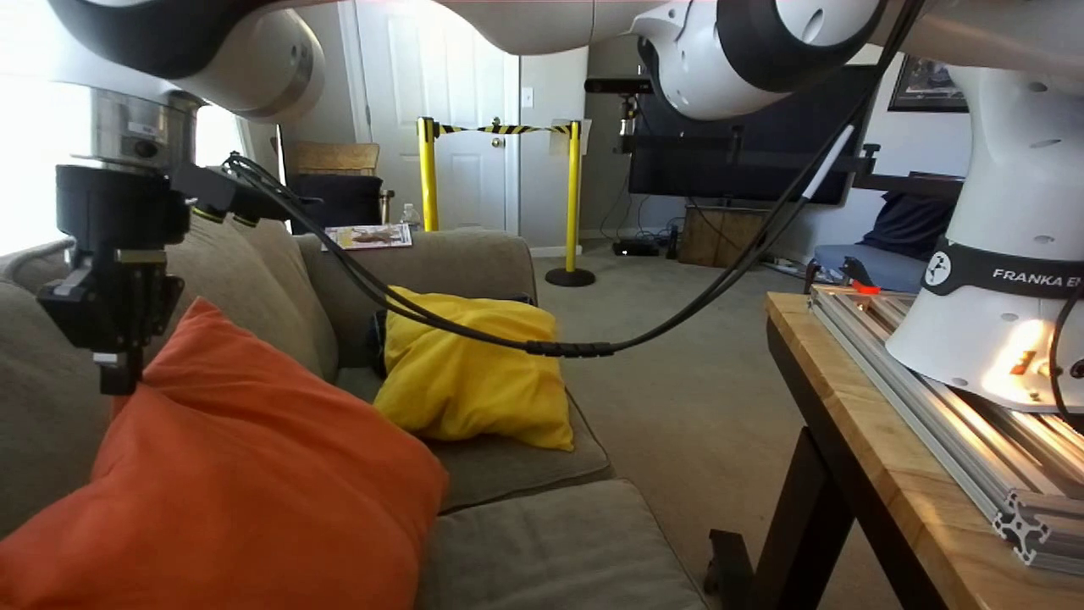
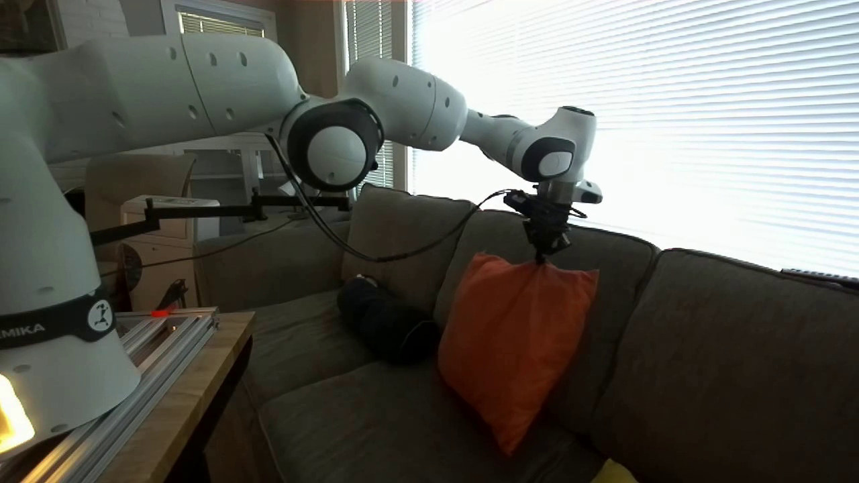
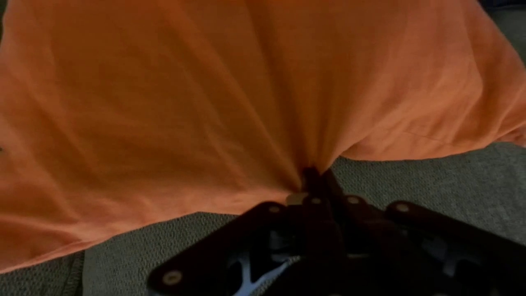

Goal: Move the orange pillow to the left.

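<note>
Orange pillow: being held ok, leftward shift unclear, release pending
Gripper: basically closed, pillow edge being pinched

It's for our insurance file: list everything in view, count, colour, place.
large blind: 1, white, behind the couch
couch: 1, taupe, facing the table
table: 1, brown, opposite the couch
orange pillow: 1, orange, in the gripper
yellow pillow: 1, yellow, couch seat
roll cushion: 1, black, couch seat
magazine: 1, multicoloured, at the armrest
bottle: 1, clear, beside the magazine
posts: 2, yellow, before the door
tape: 1, black and yellow, between the posts
door: 1, white, behind the posts
television: 1, black, beyond the table
other furniture: uncounted, mixed colours, background
rails: several, silver, on the table
arm: 1, mostly white, on the rails
cables: several, black, along the arm
gripper: 1, black, shut on the orange pillow
</note>
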`<state>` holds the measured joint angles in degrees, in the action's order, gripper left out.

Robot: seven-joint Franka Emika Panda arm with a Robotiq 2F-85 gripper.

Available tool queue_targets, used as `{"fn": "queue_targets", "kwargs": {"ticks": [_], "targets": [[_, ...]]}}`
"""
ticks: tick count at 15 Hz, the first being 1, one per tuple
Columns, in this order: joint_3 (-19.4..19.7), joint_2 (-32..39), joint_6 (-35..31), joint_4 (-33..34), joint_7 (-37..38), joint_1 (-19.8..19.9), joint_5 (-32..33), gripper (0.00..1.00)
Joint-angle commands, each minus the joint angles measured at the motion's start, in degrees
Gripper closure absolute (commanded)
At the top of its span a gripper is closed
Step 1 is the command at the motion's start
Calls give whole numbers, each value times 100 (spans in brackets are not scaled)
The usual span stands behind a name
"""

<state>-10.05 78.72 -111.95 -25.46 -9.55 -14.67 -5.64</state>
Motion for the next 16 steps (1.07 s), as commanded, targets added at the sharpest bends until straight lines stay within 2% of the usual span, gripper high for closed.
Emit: {"fn": "queue_targets", "kwargs": {"ticks": [1,10,15,16], "targets": [[-217,-138,90,-55,-591,110,-138,99],[-346,-292,284,-40,-1222,116,-127,99],[-329,-226,355,-87,-1100,198,-162,99],[-310,-212,376,-105,-1032,207,-156,73]]}}
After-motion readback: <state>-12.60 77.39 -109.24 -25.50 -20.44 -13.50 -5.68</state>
